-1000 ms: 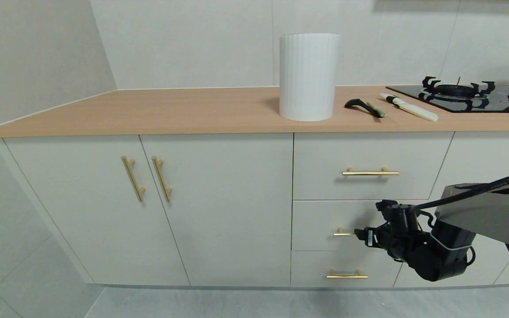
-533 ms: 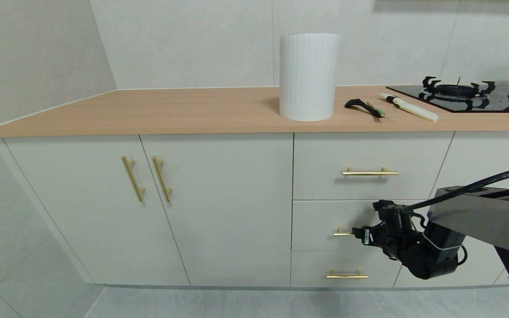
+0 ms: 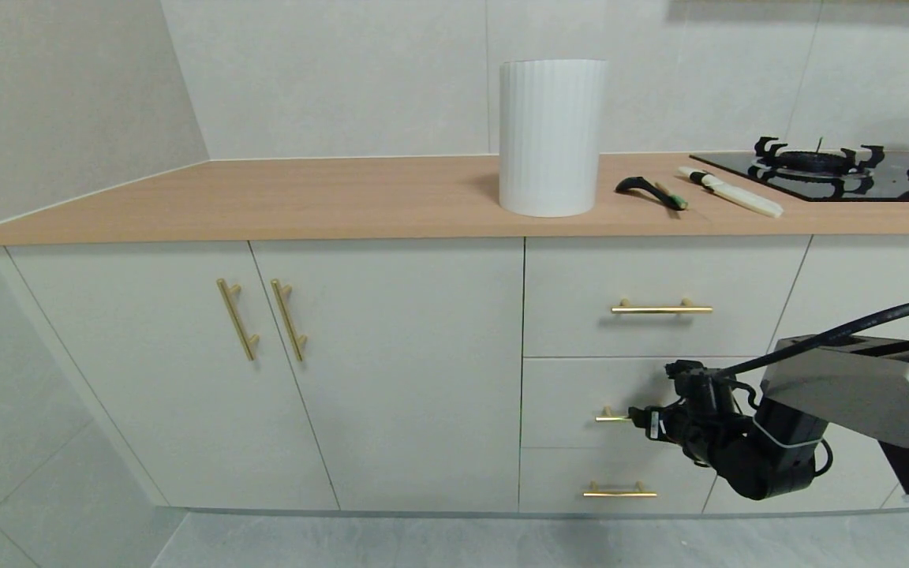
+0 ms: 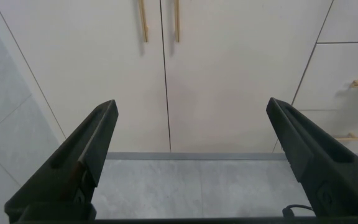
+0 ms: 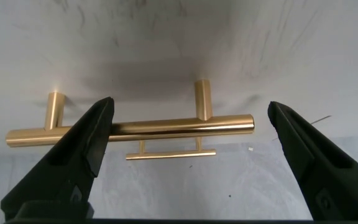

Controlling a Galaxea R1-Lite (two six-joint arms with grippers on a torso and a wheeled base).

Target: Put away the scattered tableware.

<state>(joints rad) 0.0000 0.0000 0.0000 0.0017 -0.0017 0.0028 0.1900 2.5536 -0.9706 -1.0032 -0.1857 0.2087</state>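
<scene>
On the wooden countertop (image 3: 304, 197) stands a tall white ribbed holder (image 3: 551, 138). To its right lie a black utensil with a green tip (image 3: 650, 191) and a white knife (image 3: 731, 192). My right gripper (image 3: 642, 416) is low, at the middle drawer's gold handle (image 3: 611, 417). In the right wrist view this gripper (image 5: 189, 118) is open, with the gold handle (image 5: 160, 128) running across between its fingers. My left gripper (image 4: 190, 106) is open and holds nothing, facing the cabinet doors (image 4: 229, 74) above the floor.
A black gas hob (image 3: 841, 170) sits at the counter's right end. Below are a top drawer handle (image 3: 662, 309), a bottom drawer handle (image 3: 619, 494), and two cabinet door handles (image 3: 237, 319) (image 3: 289, 319). Grey tiled floor (image 3: 344, 544) lies in front.
My right arm has barely moved, with the gripper still at the middle drawer's handle. Nothing on the counter has moved.
</scene>
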